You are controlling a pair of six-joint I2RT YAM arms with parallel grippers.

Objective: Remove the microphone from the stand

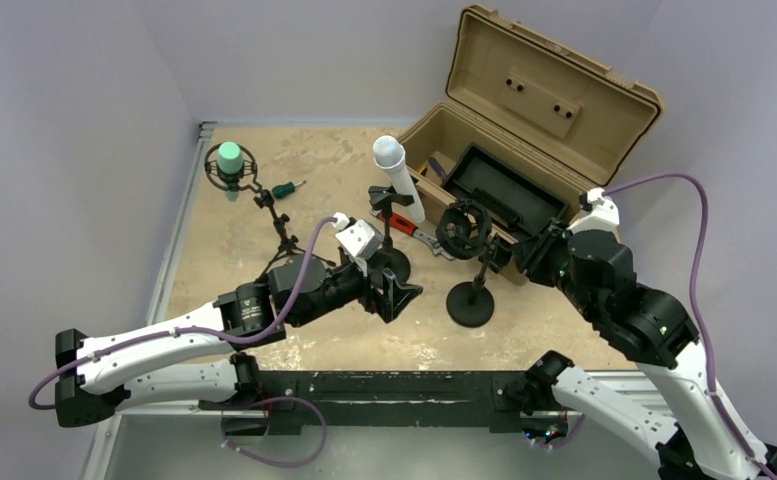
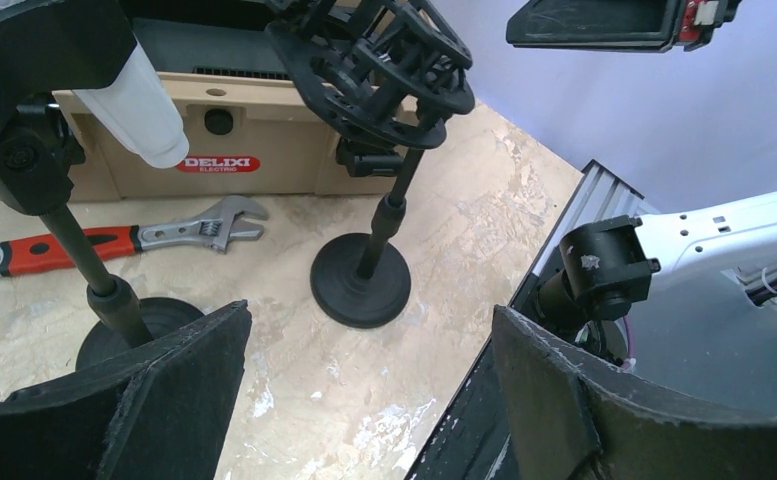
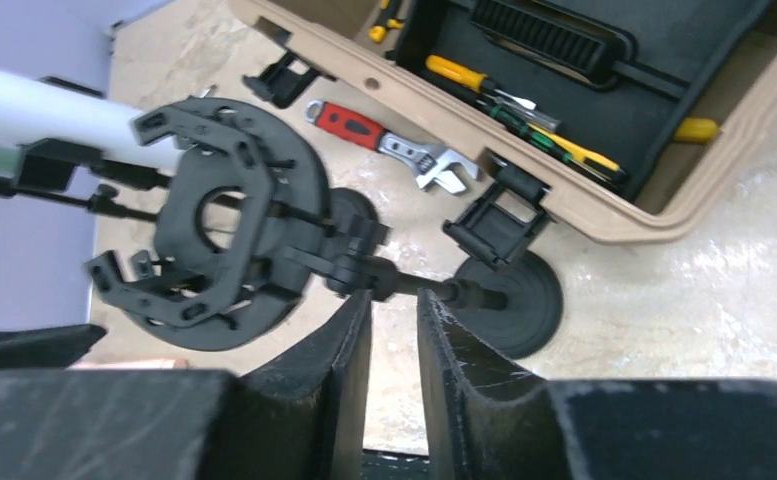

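My left claw [image 1: 399, 298] is spread wide, high over the desk [image 1: 224, 240], just beside the stand [image 2: 82, 250]. The white microphone [image 1: 396, 172] sits tilted in that stand's clip. My right claw [image 3: 394, 310], near the toolbox [image 1: 554, 100], is pressed almost together, empty.

We see an open tan toolbox [image 1: 554, 95] at the far right of the worktop [image 1: 214, 250], its lid tilted back. A black tray [image 1: 509, 190] inside it holds yellow-handled screwdrivers [image 3: 469, 76]. A red-handled wrench [image 2: 114, 242] lies just before the box. A small green-handled screwdriver [image 1: 286, 189] lies at the far left.
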